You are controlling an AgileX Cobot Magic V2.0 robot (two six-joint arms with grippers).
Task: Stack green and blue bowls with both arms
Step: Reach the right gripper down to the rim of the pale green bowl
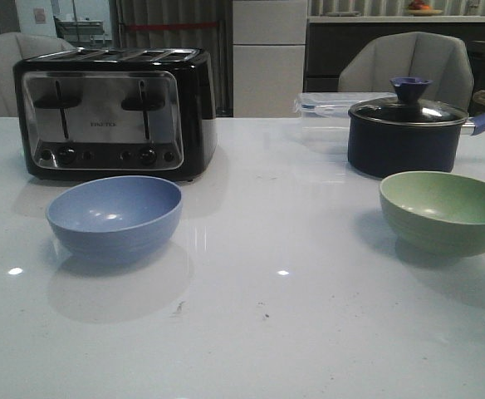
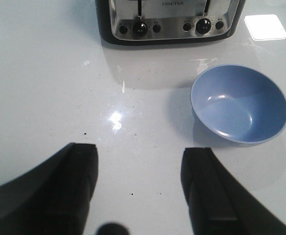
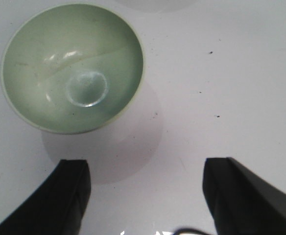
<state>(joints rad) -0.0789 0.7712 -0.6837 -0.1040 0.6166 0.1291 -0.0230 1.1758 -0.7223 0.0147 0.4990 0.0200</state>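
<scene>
Bowls sit well apart on the white table [image 1: 259, 332]: the blue bowl [image 1: 115, 217] just in front of the toaster [image 1: 114, 110], the green bowl [image 1: 447, 211] far off to the toaster's right, each nearest its own arm. Both the left gripper [image 2: 139, 183] and the right gripper [image 3: 145, 193] hang wide and empty above the table, each short of its bowl, so stacking has not begun.

- My arms never appear in the front view.
- The green bowl [image 1: 447, 211] is clipped at three o'clock there.
- My left wrist view crops the toaster [image 2: 170, 20] at twelve o'clock.
</scene>
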